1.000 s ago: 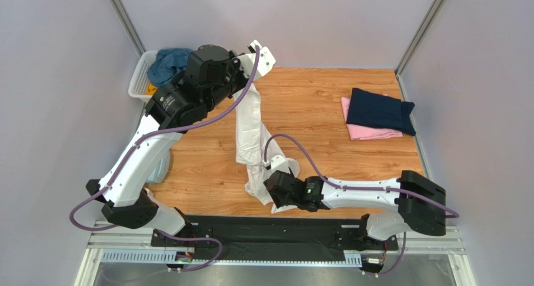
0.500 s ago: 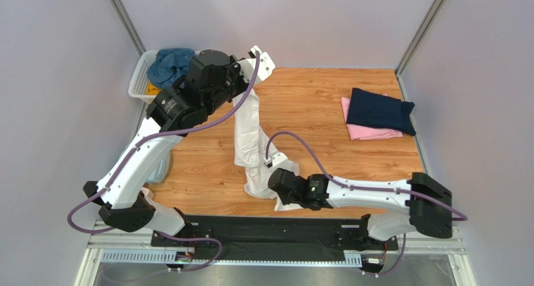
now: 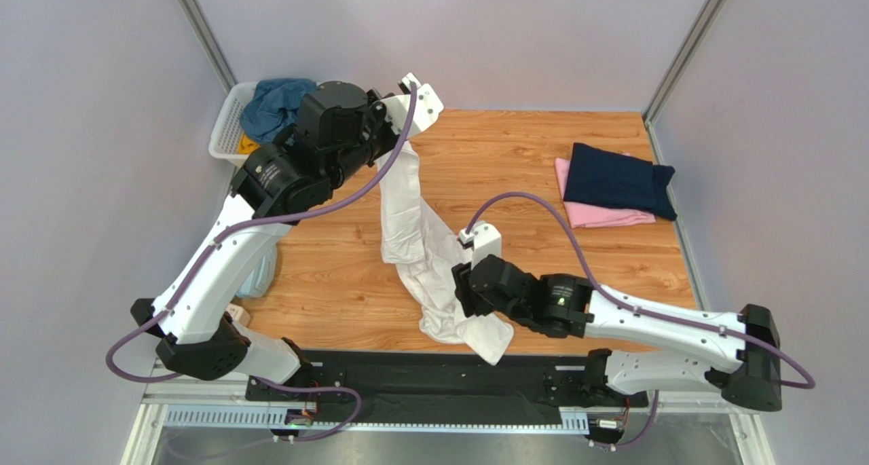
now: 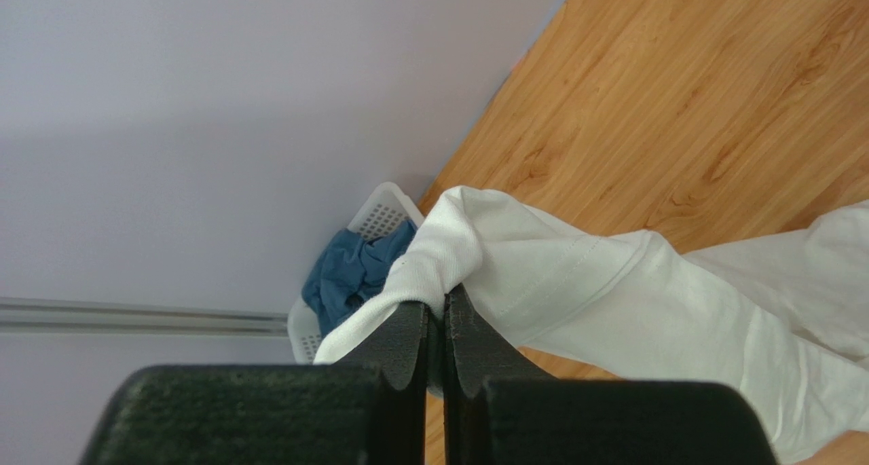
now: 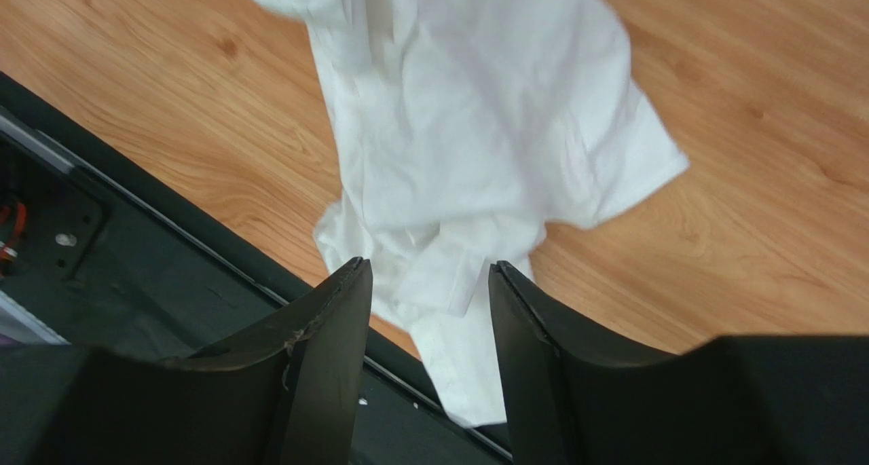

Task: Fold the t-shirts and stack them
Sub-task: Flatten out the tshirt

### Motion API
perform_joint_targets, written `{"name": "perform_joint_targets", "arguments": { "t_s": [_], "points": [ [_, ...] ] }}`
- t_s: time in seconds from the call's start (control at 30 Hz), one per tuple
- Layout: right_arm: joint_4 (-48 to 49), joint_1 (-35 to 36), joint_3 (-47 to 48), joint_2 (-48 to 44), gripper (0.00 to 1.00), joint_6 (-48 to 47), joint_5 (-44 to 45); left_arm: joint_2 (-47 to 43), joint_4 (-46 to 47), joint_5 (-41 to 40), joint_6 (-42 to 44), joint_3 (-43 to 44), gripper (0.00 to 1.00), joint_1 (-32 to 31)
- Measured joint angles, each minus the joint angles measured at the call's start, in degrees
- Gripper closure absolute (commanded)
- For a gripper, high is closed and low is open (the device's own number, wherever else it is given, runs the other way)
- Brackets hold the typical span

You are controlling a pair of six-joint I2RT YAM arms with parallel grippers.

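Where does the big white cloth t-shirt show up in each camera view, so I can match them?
Top external: the large white cloth t-shirt hangs centre-left, trailing down to the near table edge.
Left wrist: the shirt fills lower centre to right, pinched by the shut left gripper.
Right wrist: the shirt is at upper centre, beyond the open right gripper.
Shared landmark: the wooden tabletop.
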Motion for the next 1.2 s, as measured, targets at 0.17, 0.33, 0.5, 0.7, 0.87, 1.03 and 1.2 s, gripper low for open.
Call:
{"name": "perform_joint_targets", "arguments": {
  "t_s": [0.17, 0.33, 0.5, 0.7, 0.87, 1.03, 1.2],
  "points": [
    [-0.66, 0.00, -3.08, 4.72, 0.27, 1.49, -2.54, -0.42, 0.02, -0.07, 0.00, 0.24, 1.00, 0.00],
    [-0.57, 0.00, -3.74, 6.10, 0.27, 1.86, -4.26, -0.87, 0.02, -0.02, -0.04, 0.24, 1.00, 0.00],
    [1.07, -1.57, -3.74, 7.34, 0.29, 1.33, -4.70, -1.57, 0.04, 0.04, -0.50, 0.04, 1.00, 0.00],
    [5.46, -7.48, -3.74, 11.21, 0.32, -0.44, -6.49, -2.56, 0.09, 0.44, -0.94, -0.98, 1.00, 0.00],
    [8.74, -10.36, -3.56, 15.74, 0.37, -2.32, -8.22, -3.02, 0.09, 0.68, -1.20, -1.90, 1.00, 0.00],
    [10.86, -11.47, -1.40, 20.48, 0.44, -4.07, -10.14, -3.06, 0.11, 0.87, -1.33, -2.16, 1.00, 0.00],
    [13.25, -12.55, 0.61, 22.71, 0.52, -5.25, -11.76, -3.15, 0.11, 0.90, -1.31, -2.19, 1.00, 0.00]
  ]
}}
